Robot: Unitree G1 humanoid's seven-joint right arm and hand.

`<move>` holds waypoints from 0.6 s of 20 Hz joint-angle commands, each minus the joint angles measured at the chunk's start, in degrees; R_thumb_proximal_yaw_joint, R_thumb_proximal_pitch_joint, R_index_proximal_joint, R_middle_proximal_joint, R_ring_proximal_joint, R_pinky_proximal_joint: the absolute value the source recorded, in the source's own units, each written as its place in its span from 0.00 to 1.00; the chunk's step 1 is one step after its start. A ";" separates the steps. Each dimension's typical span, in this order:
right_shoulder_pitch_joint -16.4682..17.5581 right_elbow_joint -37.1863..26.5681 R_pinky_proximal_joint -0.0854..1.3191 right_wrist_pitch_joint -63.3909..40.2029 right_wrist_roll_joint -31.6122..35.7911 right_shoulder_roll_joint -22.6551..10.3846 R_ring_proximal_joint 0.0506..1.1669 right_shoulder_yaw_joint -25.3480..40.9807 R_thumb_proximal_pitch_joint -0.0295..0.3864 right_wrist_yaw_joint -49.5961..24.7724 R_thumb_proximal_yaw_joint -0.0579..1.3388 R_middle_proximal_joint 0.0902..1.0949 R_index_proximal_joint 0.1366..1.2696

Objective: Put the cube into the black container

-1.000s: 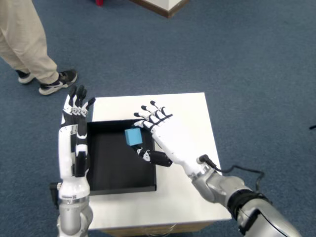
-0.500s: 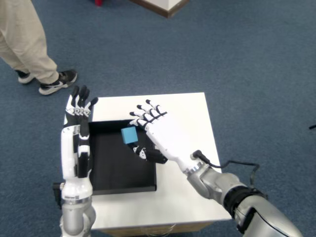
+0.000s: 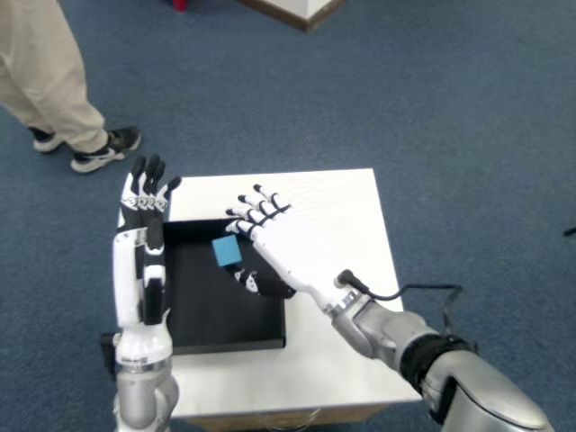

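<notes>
Right hand [image 3: 274,245]: I see it reaching over the tray's right wall, palm down, fingers closed on the cube with the thumb tucked beneath.

Cube [image 3: 226,251]: blue, held above the tray's upper middle area, tilted so one corner points down-left (a cube, so no long axis to report).

Tray [image 3: 220,344]: black, shallow, square, on the white table [image 3: 346,202], at its left part.

Left hand [image 3: 144,200]: upright at the tray's left edge, fingers up and slightly spread.

Floor [image 3: 405,90]: blue carpet; someone's legs and shoes stand at upper left.
</notes>
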 commanded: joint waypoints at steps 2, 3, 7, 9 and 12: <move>-4.14 -2.35 0.14 2.25 4.43 -0.07 0.17 1.72 0.51 0.30 0.91 0.25 0.79; -4.28 -2.37 0.13 2.59 4.99 -0.06 0.17 2.33 0.51 0.68 0.91 0.25 0.79; -5.19 -2.63 0.13 3.81 7.57 -0.06 0.16 5.60 0.52 2.32 0.91 0.24 0.79; -5.48 -2.77 0.13 4.25 8.69 -0.07 0.16 6.93 0.52 2.72 0.91 0.23 0.79; -5.52 -1.97 0.12 4.67 10.33 -0.13 0.16 8.57 0.52 2.80 0.92 0.23 0.79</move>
